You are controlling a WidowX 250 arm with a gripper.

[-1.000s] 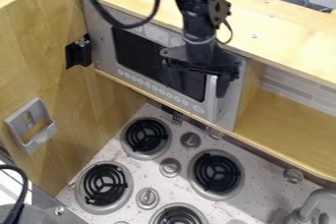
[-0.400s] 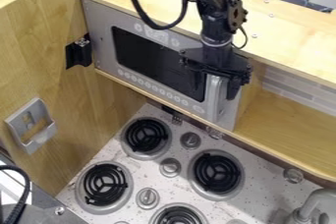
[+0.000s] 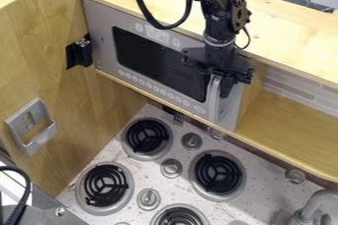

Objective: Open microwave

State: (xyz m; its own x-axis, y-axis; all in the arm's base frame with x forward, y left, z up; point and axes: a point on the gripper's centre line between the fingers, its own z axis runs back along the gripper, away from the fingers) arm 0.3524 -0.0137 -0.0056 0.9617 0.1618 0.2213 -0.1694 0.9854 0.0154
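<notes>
The gripper (image 3: 214,83) hangs at the right side of the microwave (image 3: 102,36), pointing down over the top of its upright handle (image 3: 213,101). Its fingers are shut on the handle's upper part; the right one lies against the handle's right side, while the left one is hard to make out against the dark window (image 3: 148,56). The microwave door is closed, its front set in the opening under the wooden shelf.
Below are the stove top (image 3: 191,120) with several black coil burners and knobs, and a faucet (image 3: 316,204) at lower right. A wooden side wall (image 3: 39,46) with a grey holder (image 3: 31,126) stands at left. The wooden shelf top (image 3: 290,36) runs above the microwave.
The gripper moved right along the microwave front to the handle. Then its fingers drew together on the handle. The door stayed closed.
</notes>
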